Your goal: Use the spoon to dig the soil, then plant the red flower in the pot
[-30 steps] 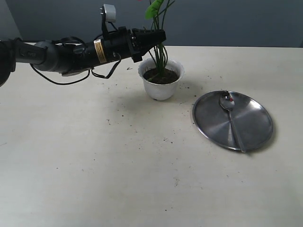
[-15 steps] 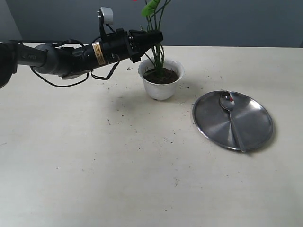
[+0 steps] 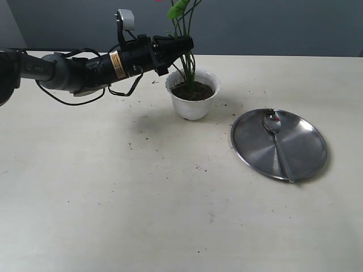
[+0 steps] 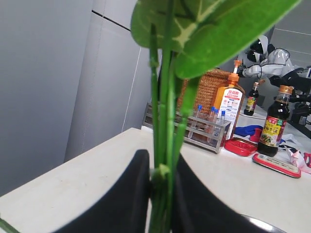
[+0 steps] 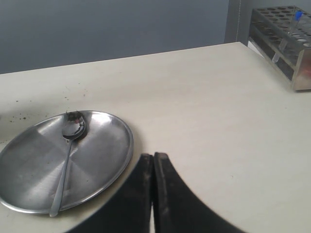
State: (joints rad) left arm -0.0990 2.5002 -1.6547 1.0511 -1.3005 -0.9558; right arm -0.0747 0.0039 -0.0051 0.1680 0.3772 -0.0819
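The red flower's green stems point(image 3: 190, 68) stand in the soil point(image 3: 193, 90) of the white pot point(image 3: 193, 106); only a sliver of red petal shows at the exterior view's top edge. My left gripper point(image 3: 189, 43) is shut on the stems point(image 4: 163, 145) a little above the pot rim, its black fingers point(image 4: 131, 194) pressed on both sides. The spoon point(image 3: 278, 144) lies on the round steel plate point(image 3: 306, 156), with a dark crumb in its bowl point(image 5: 73, 127). My right gripper point(image 5: 153, 158) is shut and empty, held off to the side of the plate.
Soil crumbs point(image 3: 198, 167) are scattered over the pale table around the pot. A test-tube rack point(image 5: 286, 43) stands at the table's far corner. Beyond the flower, the left wrist view shows the same rack point(image 4: 204, 131), sauce bottles point(image 4: 274, 128) and a red tray point(image 4: 243, 145).
The left arm has drifted slightly left with the stems between its fingers, tilting the leaves a little to the left. Pot, plate and spoon have not moved.
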